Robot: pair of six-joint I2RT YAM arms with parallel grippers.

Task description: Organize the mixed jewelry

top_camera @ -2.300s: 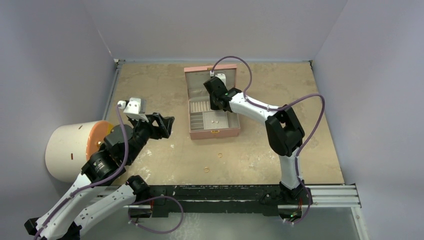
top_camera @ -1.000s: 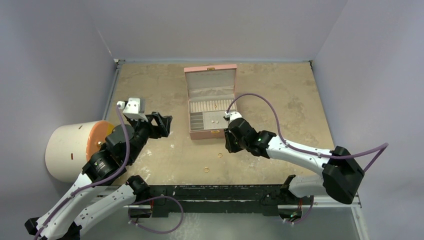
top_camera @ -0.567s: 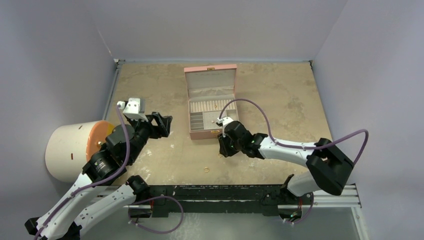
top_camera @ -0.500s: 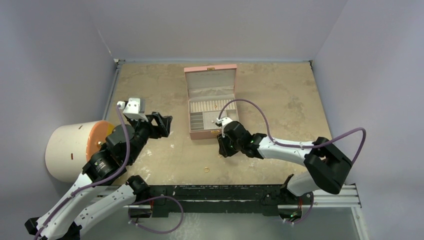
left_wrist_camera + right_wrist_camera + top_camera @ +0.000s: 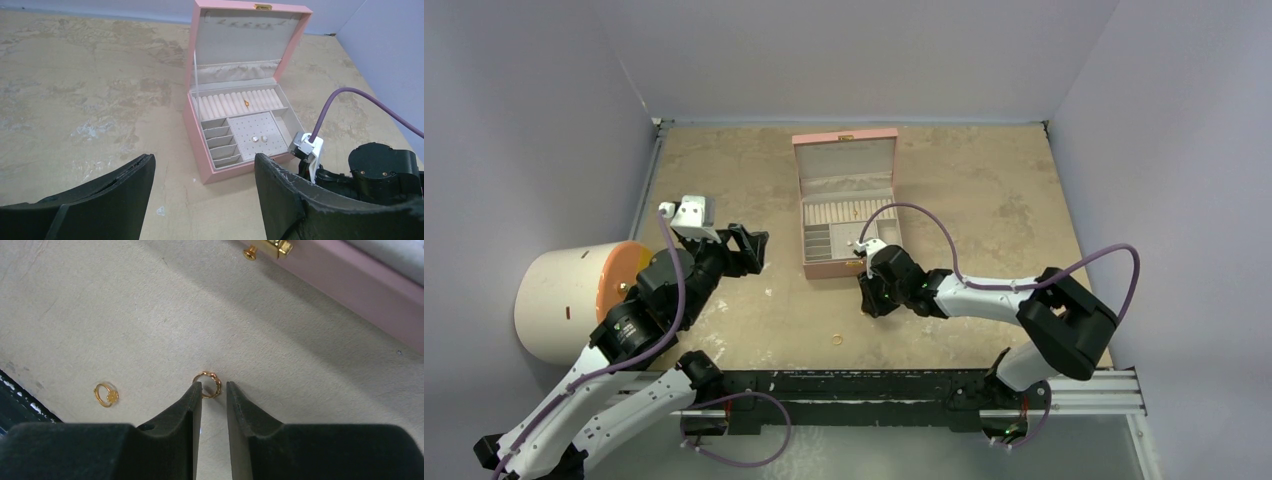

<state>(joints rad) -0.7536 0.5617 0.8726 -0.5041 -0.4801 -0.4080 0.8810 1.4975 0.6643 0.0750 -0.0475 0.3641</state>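
Tabletop [image 5: 984,200] roomy around gold ring [image 5: 217,382] at parted tips of right tool [image 5: 212,386]; left tool [image 5: 204,161] released.

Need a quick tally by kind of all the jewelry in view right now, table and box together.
Gold rings loose on the table: 2
Small gold piece on the ring rolls in the pink box: 1
Studs on the box's perforated pad: 2
Total: 5
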